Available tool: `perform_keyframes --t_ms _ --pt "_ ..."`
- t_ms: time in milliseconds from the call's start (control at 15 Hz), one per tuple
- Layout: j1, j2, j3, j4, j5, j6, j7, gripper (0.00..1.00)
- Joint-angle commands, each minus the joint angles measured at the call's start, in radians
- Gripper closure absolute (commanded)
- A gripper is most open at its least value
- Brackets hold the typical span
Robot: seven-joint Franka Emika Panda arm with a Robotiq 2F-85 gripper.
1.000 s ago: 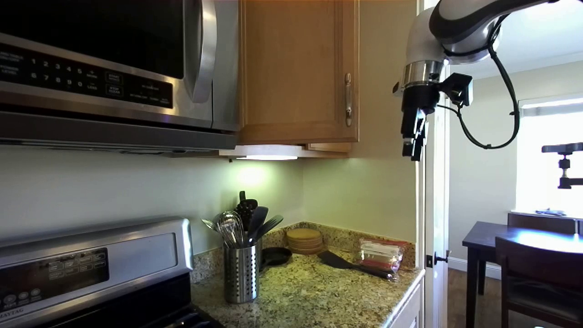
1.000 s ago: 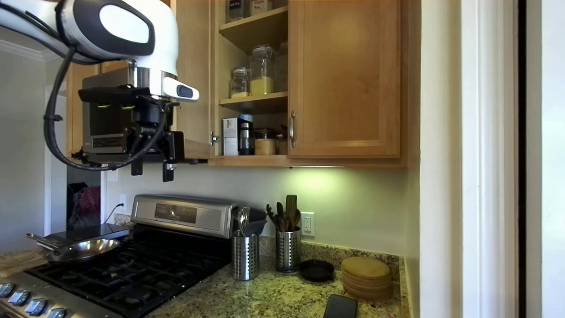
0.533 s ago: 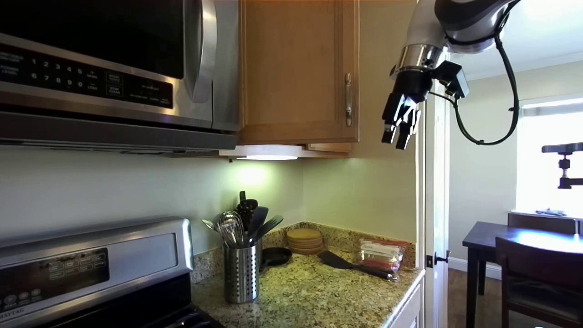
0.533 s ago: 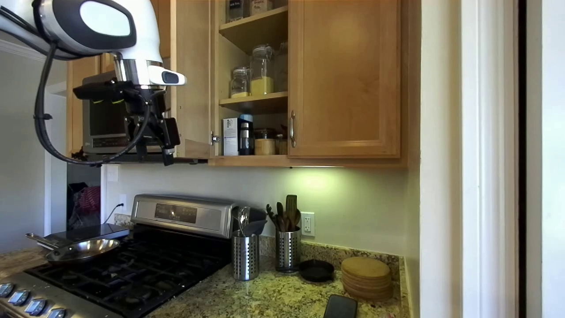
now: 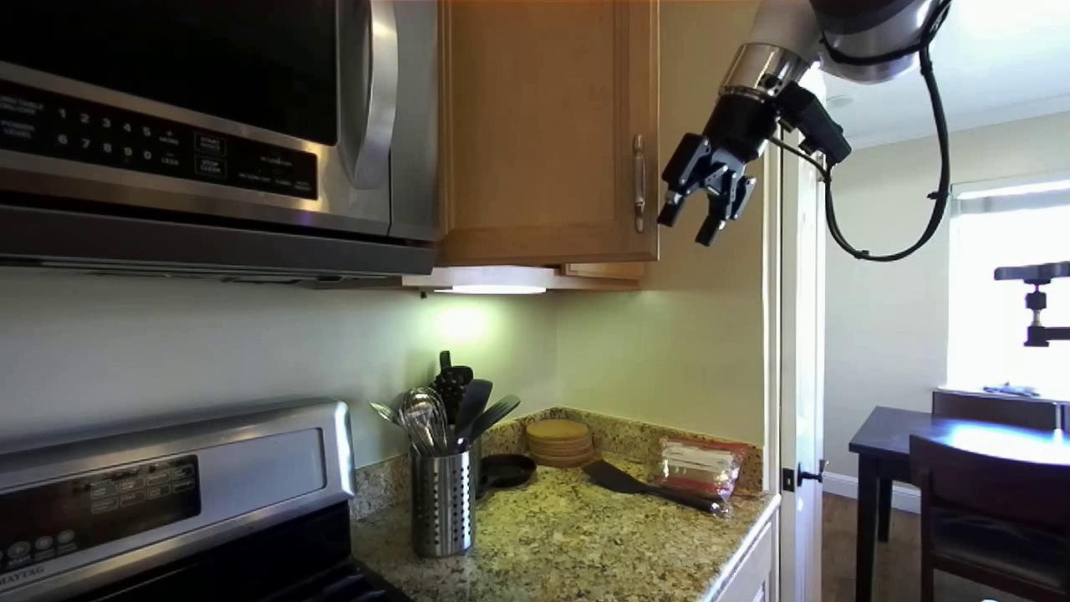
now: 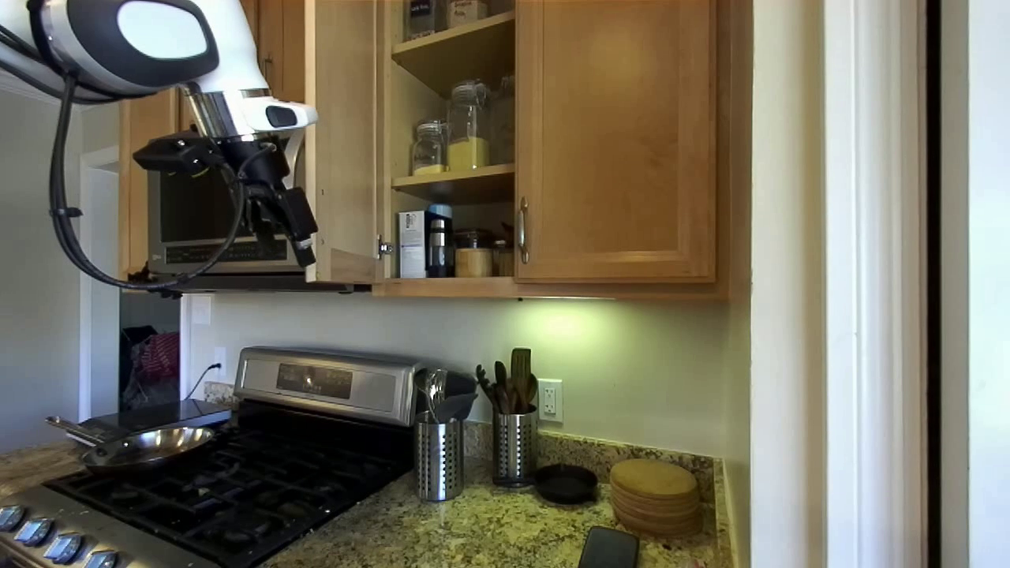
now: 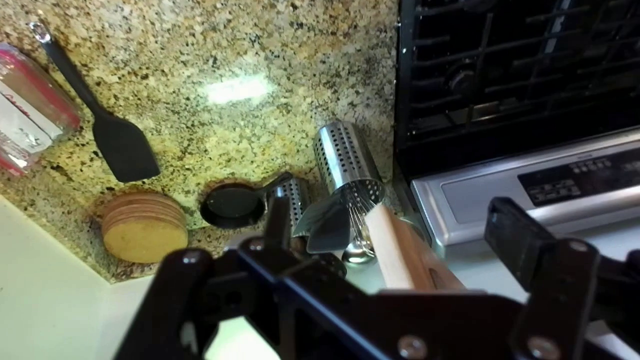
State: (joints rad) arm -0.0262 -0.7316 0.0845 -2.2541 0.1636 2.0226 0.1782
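My gripper point(image 5: 686, 229) hangs open and tilted beside the lower free corner of a swung-open wooden cabinet door point(image 5: 543, 125). A metal handle point(image 5: 639, 184) runs along that door's edge, close to the fingertips in this exterior view. Elsewhere the gripper point(image 6: 290, 249) appears just left of the same door point(image 6: 344, 142), seen from its inner side. Looking from the wrist, the door's pale corner point(image 7: 395, 250) shows between the spread fingers of the gripper point(image 7: 395, 230). Nothing looks clamped; whether a finger touches the door, I cannot tell.
Jars and boxes fill the shelves point(image 6: 454, 177) behind the door. A microwave point(image 5: 167, 117) hangs above the stove point(image 6: 229, 481), which bears a pan point(image 6: 150, 448). On the counter stand utensil holders point(image 6: 439, 457), a stack of round boards point(image 6: 655, 497), a spatula point(image 7: 122, 145) and a bag point(image 7: 30, 110).
My gripper has risen and tilted, its fingertips swinging over to the cabinet door's free edge. The jaws stay apart throughout, and the door has not moved.
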Motion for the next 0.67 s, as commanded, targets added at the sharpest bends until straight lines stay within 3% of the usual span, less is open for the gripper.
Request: perform_keyframes --t_ms 0,600 --pt "-0.005 -0.023 0.017 -0.031 -0.002 0.096 0.057 0.0" --pt "-0.041 -0.02 0.052 -0.034 -0.069 0.262 0.102 0.0"
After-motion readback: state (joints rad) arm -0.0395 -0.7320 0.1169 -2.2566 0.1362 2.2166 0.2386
